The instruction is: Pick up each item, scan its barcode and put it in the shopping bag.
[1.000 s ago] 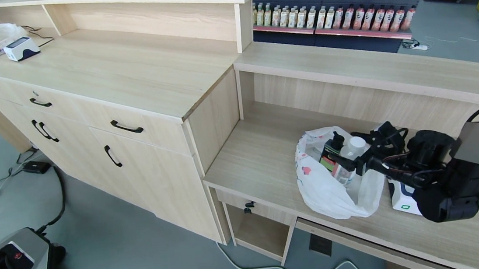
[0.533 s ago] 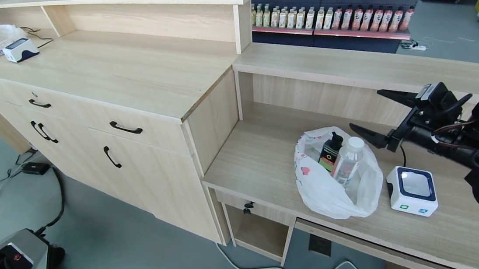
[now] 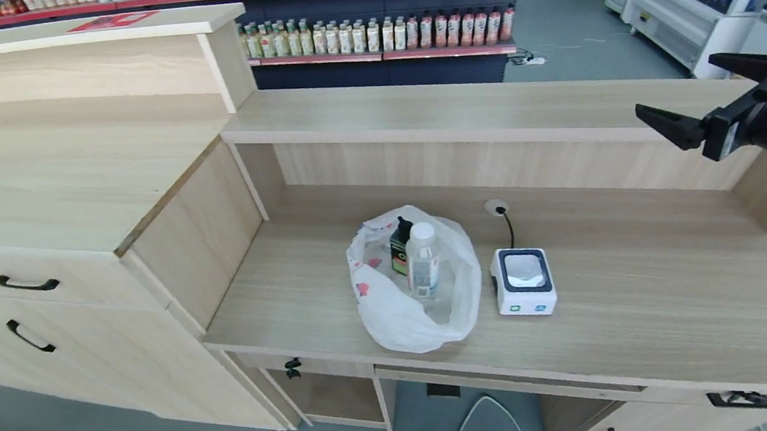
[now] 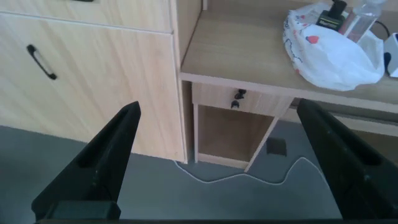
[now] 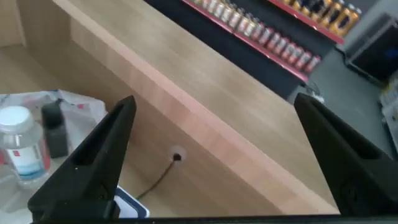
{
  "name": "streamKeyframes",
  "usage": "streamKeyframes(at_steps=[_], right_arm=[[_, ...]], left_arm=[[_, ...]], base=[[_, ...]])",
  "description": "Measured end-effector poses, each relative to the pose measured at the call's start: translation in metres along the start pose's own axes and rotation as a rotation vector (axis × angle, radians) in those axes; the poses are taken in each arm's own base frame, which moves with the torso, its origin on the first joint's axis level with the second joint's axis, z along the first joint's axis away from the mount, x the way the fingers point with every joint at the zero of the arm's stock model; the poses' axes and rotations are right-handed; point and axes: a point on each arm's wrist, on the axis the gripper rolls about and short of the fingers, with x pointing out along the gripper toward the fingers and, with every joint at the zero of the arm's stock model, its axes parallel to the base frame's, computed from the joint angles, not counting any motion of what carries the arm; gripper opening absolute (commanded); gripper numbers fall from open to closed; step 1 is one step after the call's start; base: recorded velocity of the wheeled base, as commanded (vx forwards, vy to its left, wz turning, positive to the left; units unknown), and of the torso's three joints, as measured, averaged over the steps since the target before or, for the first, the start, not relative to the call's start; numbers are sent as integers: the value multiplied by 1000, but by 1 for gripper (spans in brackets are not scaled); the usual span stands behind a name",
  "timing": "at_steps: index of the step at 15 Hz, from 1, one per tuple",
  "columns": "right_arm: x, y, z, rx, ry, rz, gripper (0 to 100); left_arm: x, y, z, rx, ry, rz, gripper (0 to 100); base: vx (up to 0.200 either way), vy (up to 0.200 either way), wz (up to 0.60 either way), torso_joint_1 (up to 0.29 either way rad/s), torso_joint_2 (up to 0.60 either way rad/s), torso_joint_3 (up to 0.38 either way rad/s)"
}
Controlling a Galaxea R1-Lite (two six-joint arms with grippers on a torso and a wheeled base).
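Standing open on the counter (image 3: 644, 289) in the head view, the white shopping bag (image 3: 393, 313) held a clear white-capped bottle (image 3: 423, 262) and a dark bottle (image 3: 400, 245), both upright. The barcode scanner (image 3: 522, 281) sat just beside the bag. The right hand (image 3: 673, 83) hung spread wide and empty, well apart from the bag, up by the raised ledge (image 3: 485, 103). From the left wrist, the left hand (image 4: 219, 106) gaped wide too, holding nothing, high over the floor (image 4: 186, 199) before the counter. From the right wrist, bag and bottles lay below its spread fingers.
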Motion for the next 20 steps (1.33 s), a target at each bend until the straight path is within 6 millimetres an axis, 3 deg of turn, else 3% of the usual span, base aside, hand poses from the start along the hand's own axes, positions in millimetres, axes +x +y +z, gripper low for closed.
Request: streamKeyframes(at_steps=[2,6,11,15,18,20], right_arm=[[-21,1,6,58,81,-98,100],[-76,22,-7,159,199,-219,100],[-187,79,-39,237,298,-205,100],[-256,114,-65,351,469,-265,100],[-286,129,-74,371,445,-357,100],[-295,133,-76,406,395,-393,100]], left_arm=[[0,0,0,0,0,-1,100],[0,0,0,0,0,-1,100],[0,0,0,0,0,-1,100],[0,0,0,0,0,-1,100],[0,0,0,0,0,0,100],[0,0,0,1,0,-1,100]], base=[[0,0,-600,5,5,0],[0,0,-300,1,1,2],[0,0,0,0,0,0],[0,0,0,0,0,0],[0,0,0,0,0,0],[0,0,0,0,0,0]])
